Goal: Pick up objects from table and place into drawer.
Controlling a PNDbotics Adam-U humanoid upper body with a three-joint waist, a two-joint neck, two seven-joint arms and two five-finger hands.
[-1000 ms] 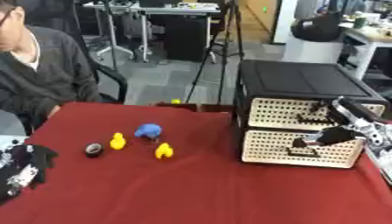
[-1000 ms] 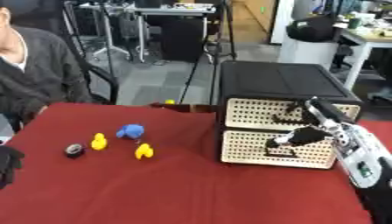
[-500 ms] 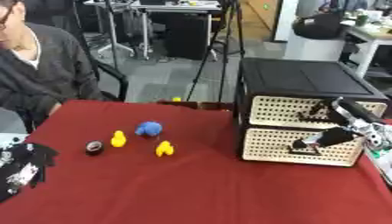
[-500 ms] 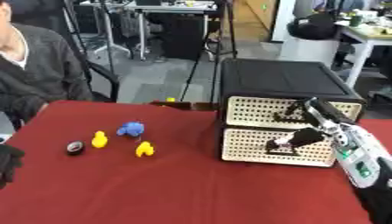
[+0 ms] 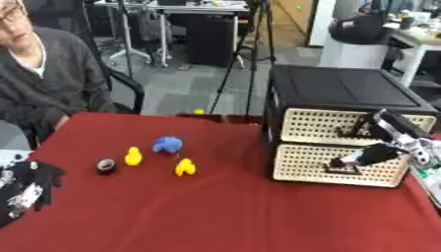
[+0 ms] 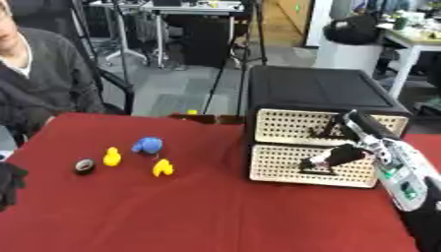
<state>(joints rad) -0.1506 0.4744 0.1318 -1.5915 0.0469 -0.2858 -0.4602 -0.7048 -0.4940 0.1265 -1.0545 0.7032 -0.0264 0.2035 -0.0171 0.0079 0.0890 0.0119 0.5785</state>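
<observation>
— Robot hand on the right (image 6: 344,153): where is it?
— At the lower drawer's (image 6: 312,166) front, fingers curled at the dark handle (image 6: 314,166); whether they grip it, I cannot tell. Left robot hand (image 5: 27,189) rests open, lower left.
— Anything stowed?
— Apparently not. Both drawers look closed, contents hidden. Two yellow ducks (image 5: 133,156), a blue toy (image 5: 168,144) and a dark round piece (image 5: 107,165) lie on the bench (image 5: 215,211).

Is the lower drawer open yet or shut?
Shut: the lower drawer front sits flush with the upper drawer; the right hand is at its handle.
</observation>
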